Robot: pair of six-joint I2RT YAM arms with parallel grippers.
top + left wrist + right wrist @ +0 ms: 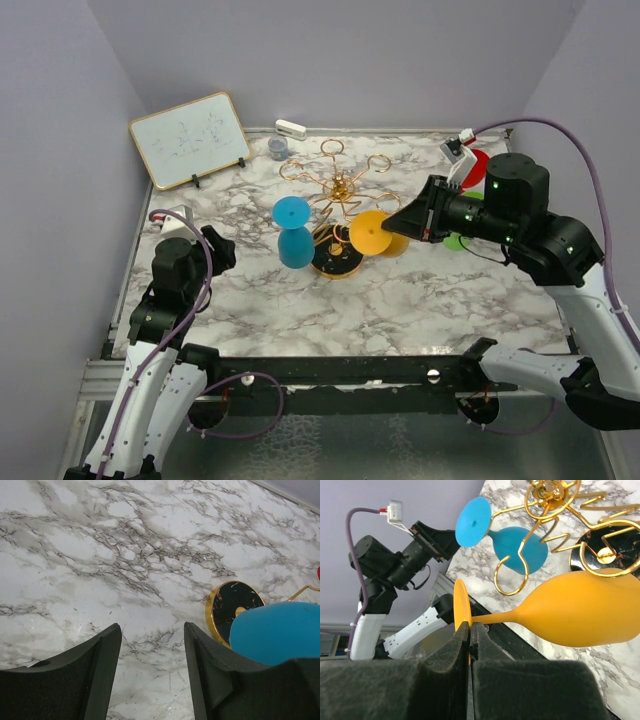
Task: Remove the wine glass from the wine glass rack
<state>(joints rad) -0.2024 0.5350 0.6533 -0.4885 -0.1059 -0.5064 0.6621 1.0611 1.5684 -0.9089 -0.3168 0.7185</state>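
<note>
Jaws of right gripper [470, 630] pinch orange wine glass [580, 610] foot, clear only in wrist view; left gripper [152, 650] splayed; whiteboard [190, 138] at 10 o'clock, scribbles illegible.

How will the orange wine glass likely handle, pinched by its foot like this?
The orange wine glass looks like opaque plastic, so probably light and not brittle. The right gripper pinches only its thin foot rim, the bowl hanging far to one side, so it may pivot or slip. Laid down, it would probably roll.
</note>
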